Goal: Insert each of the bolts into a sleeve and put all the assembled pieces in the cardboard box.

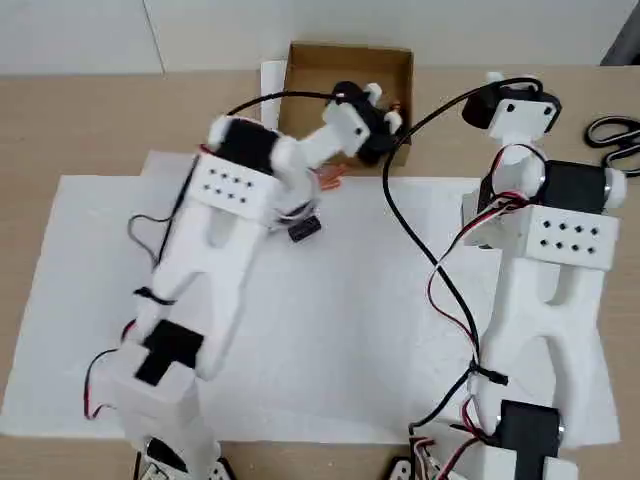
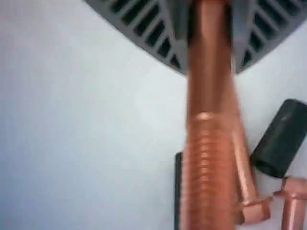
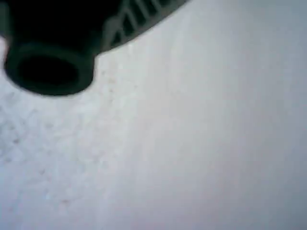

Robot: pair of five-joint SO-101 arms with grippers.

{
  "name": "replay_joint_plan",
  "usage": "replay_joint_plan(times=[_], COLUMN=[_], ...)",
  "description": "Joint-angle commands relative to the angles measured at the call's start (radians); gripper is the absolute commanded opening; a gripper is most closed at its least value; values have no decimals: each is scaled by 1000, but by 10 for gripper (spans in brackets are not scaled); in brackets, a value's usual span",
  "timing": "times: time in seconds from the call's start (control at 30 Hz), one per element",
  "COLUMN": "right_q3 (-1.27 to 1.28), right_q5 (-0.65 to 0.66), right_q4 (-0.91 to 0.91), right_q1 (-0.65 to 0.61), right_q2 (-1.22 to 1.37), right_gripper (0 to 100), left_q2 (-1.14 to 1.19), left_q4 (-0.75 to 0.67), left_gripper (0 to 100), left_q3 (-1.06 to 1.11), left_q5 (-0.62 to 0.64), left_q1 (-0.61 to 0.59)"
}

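Copper bolt was right at the lens, left gripper clamped on its shank, threads pointing out; loose bolts and spare sleeve lay on paper beyond. Right wrist: right gripper was closed on black sleeve, open mouth showing. High view: left arm sat by cardboard box, right arm well apart. You needed to bring the tips together, line threads with bore, push straight, slow.
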Motion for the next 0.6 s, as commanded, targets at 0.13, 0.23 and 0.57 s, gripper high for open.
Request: replay_joint_plan(times=[0.13,0.23,0.57], right_q3=[-5,-5,-43], right_q5=[-3,-3,-2], right_q4=[-13,-13,-13], right_q1=[8,7,1], right_q2=[-44,-44,-45], right_gripper=[3,3,3], left_q2=[-192,-229,-181], left_q4=[15,15,9], left_gripper=[5,5,13], left_q3=[286,414,487], left_q5=[-557,-703,-878], left_q1=[-112,-115,-129])
